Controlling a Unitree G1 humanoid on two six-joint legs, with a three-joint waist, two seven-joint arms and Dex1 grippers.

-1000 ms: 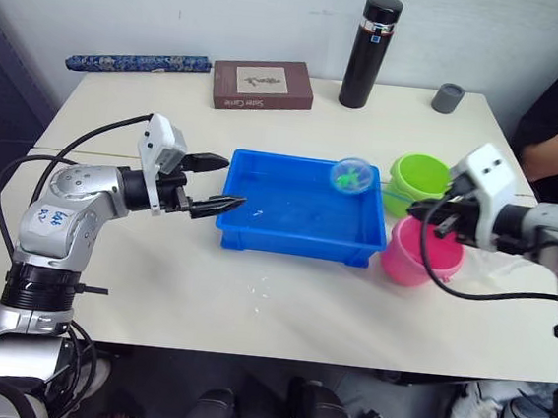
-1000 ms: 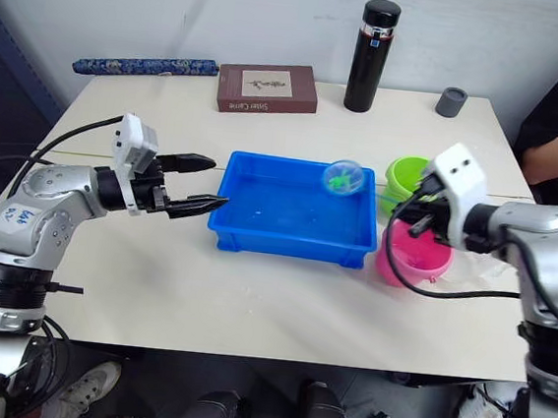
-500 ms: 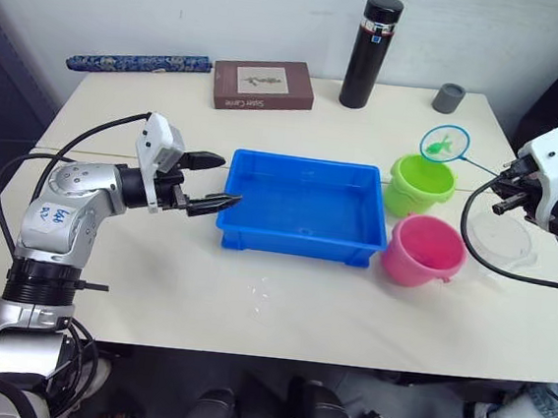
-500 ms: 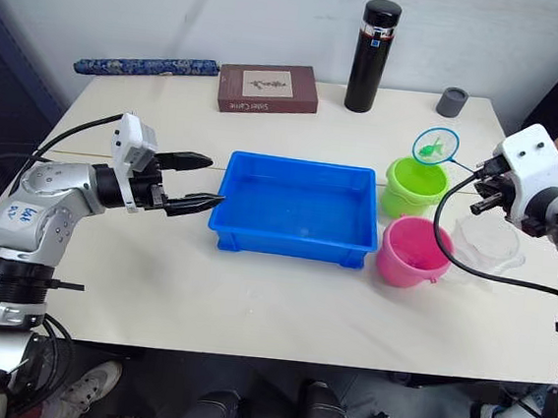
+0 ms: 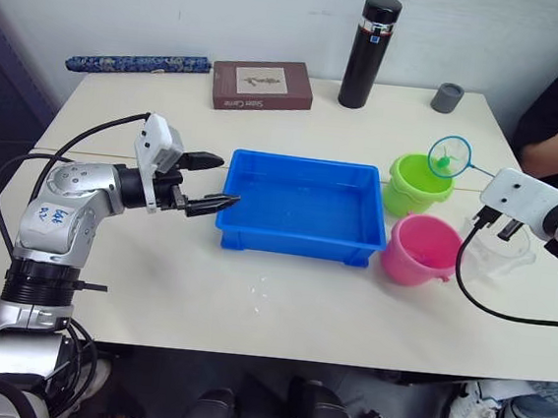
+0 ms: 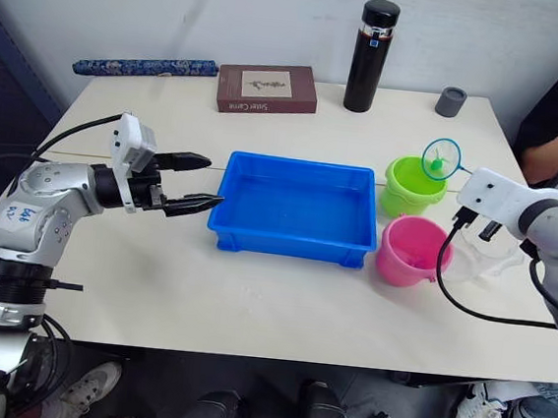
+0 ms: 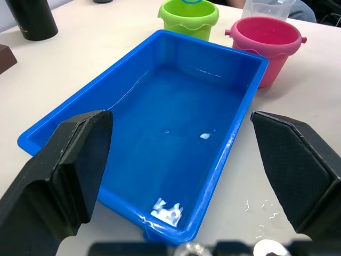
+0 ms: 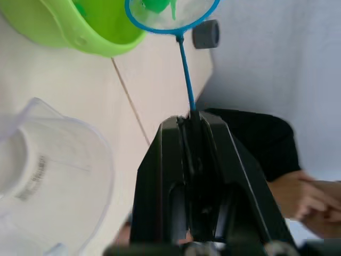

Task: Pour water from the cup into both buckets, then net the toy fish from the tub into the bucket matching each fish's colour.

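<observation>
From the head camera, the small round net with a light blue rim, pale mesh and thin stick handle [image 6: 441, 158] hangs over the lime green plastic bucket [image 6: 412, 185], a green toy fish [image 5: 444, 164] in its mesh. The right gripper [image 8: 192, 130] pinches the far end of the stick. The net looks feather-light and its handle whippy, so a grip at the stick's end is likely to let the hoop wobble. The pink plastic bucket [image 6: 410, 250] stands nearer, beside the shallow bright blue plastic tub [image 6: 299, 208]; the wide clear plastic cup [image 5: 500, 252] sits right of it.

The left wrist camera shows the left gripper [image 7: 176, 160] with jaws spread wide, holding nothing, before the tub, whose wet floor looks slippery.

The right wrist camera shows the jaws clamped tight on the stick, the fish above the green bucket's mouth.

The pale table [image 5: 251, 295] has drips near the tub; a black flask [image 5: 369, 52], a brown book [image 5: 262, 85] and a person's hand [image 8: 298, 192] sit at its far edges.
</observation>
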